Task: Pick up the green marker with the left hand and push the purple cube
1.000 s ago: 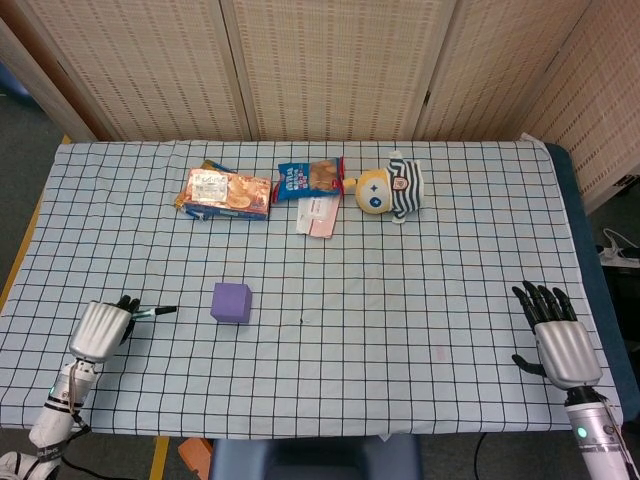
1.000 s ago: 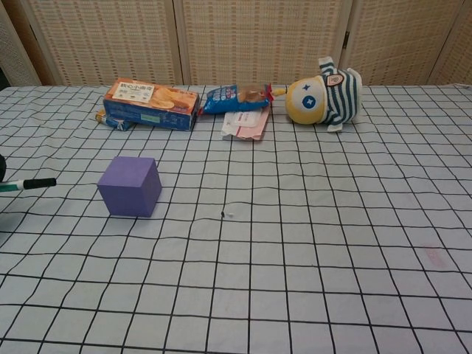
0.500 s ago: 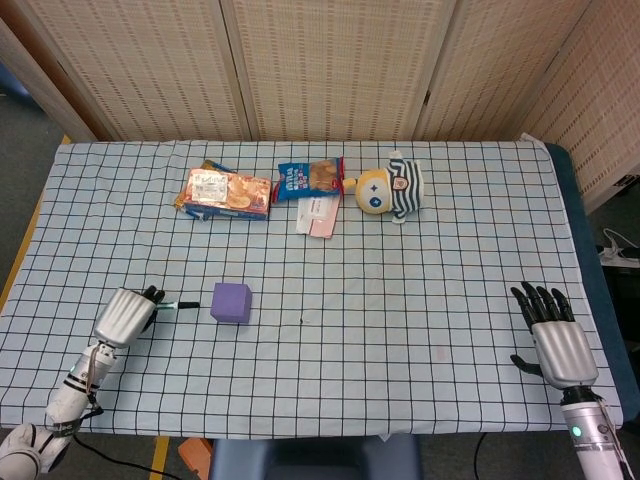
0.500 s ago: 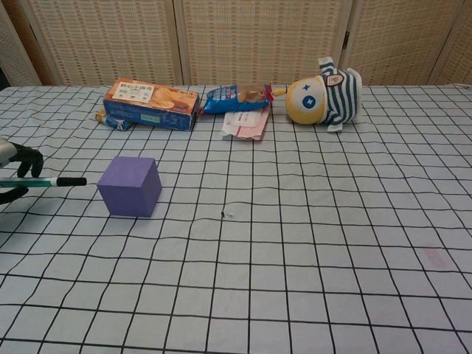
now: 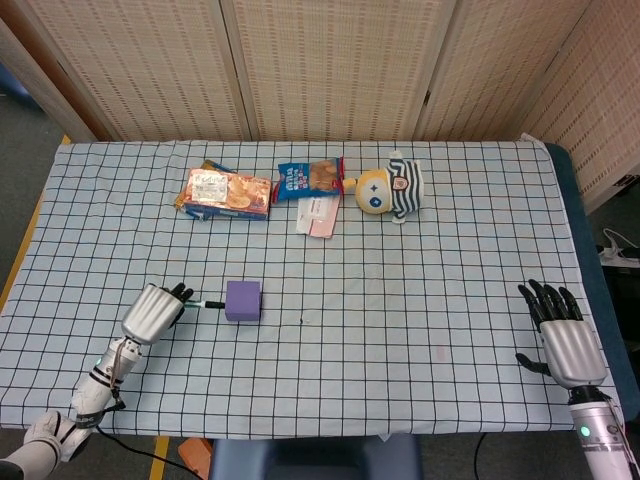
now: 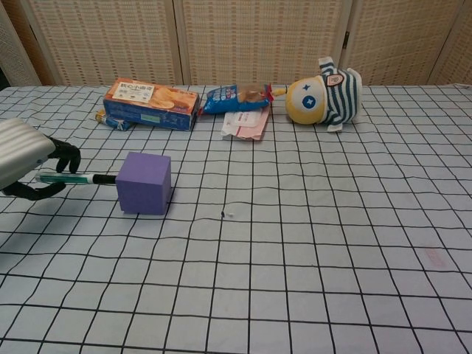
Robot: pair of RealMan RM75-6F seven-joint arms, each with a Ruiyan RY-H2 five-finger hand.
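Observation:
A purple cube [image 5: 243, 300] [image 6: 145, 183] sits on the checked tablecloth, left of centre. My left hand [image 5: 155, 311] [image 6: 29, 167] holds the green marker [image 5: 203, 303] [image 6: 76, 178] level, and its black tip touches the cube's left face. My right hand [image 5: 563, 335] rests open near the table's front right edge, fingers spread, holding nothing; the chest view does not show it.
At the back stand a cracker box [image 5: 224, 193] [image 6: 151, 104], a blue snack bag [image 5: 309, 178] [image 6: 234, 97], a pink-white packet [image 5: 317, 215] [image 6: 245, 124] and a striped plush toy [image 5: 390, 187] [image 6: 324, 99]. A small dark speck [image 6: 224, 214] lies right of the cube.
My left hand has moved right with the marker until its tip met the cube, and the cube has slid a little to the right. The right hand has barely moved.

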